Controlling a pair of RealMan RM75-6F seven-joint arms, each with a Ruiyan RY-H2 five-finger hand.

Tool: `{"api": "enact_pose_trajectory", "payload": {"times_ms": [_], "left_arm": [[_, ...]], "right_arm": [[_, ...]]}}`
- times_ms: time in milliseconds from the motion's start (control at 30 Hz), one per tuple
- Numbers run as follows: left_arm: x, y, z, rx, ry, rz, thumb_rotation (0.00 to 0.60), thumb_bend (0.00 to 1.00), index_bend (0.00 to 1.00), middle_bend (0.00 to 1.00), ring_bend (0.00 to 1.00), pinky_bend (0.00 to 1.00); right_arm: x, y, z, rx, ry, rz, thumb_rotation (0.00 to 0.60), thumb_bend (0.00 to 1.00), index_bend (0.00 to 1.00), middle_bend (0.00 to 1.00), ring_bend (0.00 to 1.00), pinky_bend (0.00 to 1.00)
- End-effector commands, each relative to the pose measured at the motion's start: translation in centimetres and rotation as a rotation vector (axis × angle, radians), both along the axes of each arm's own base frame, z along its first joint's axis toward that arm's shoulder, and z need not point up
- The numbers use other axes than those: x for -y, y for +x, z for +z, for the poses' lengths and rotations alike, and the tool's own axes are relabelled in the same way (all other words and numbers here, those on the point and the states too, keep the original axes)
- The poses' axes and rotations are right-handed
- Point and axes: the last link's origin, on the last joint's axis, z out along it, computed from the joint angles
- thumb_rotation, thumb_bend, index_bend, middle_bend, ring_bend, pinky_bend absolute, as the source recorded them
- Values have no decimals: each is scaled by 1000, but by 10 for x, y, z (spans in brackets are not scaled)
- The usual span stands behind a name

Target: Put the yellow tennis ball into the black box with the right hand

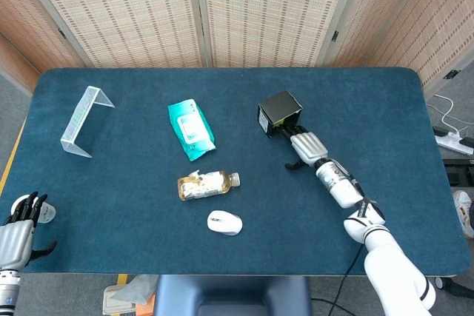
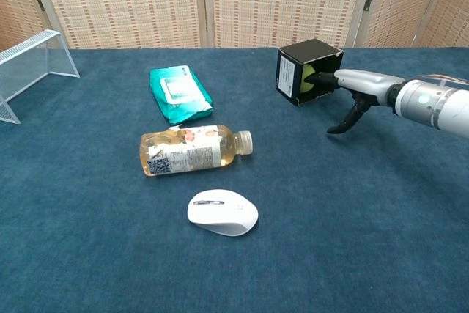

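Observation:
The black box point(image 1: 279, 111) lies on its side on the blue table, its opening facing my right hand point(image 1: 305, 146). In the chest view the yellow tennis ball point(image 2: 305, 80) sits inside the black box point(image 2: 308, 61), partly hidden by my fingertips. My right hand point(image 2: 360, 86) reaches to the opening with fingers stretched out flat, the tips touching the ball and the thumb hanging down. It grips nothing. My left hand point(image 1: 20, 227) hovers over the table's near left corner, fingers apart and empty.
A teal wipes pack point(image 1: 191, 129) lies left of the box. A bottle point(image 1: 206, 184) lies on its side in front of it, with a white mouse point(image 1: 224, 222) nearer still. A white goal-like frame point(image 1: 81, 120) sits at the far left.

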Motion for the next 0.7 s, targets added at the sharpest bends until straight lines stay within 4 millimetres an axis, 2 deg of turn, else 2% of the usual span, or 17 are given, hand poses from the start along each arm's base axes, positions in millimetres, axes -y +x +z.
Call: {"api": "enact_pose_trajectory", "payload": {"times_ms": [33, 367, 700], "left_arm": [[0, 0, 0, 0, 1, 1, 600, 246, 0, 0, 0, 269], [1, 1, 0, 1, 2, -4, 600, 246, 0, 0, 0, 267], [1, 1, 0, 1, 0, -5, 600, 246, 0, 0, 0, 267]], "right_arm": [[1, 1, 0, 1, -2, 2, 600, 183, 43, 29, 0, 94], [6, 7, 3, 11, -17, 1, 600, 183, 43, 29, 0, 94], [5, 4, 4, 1, -16, 2, 600, 183, 42, 29, 0, 94]]}}
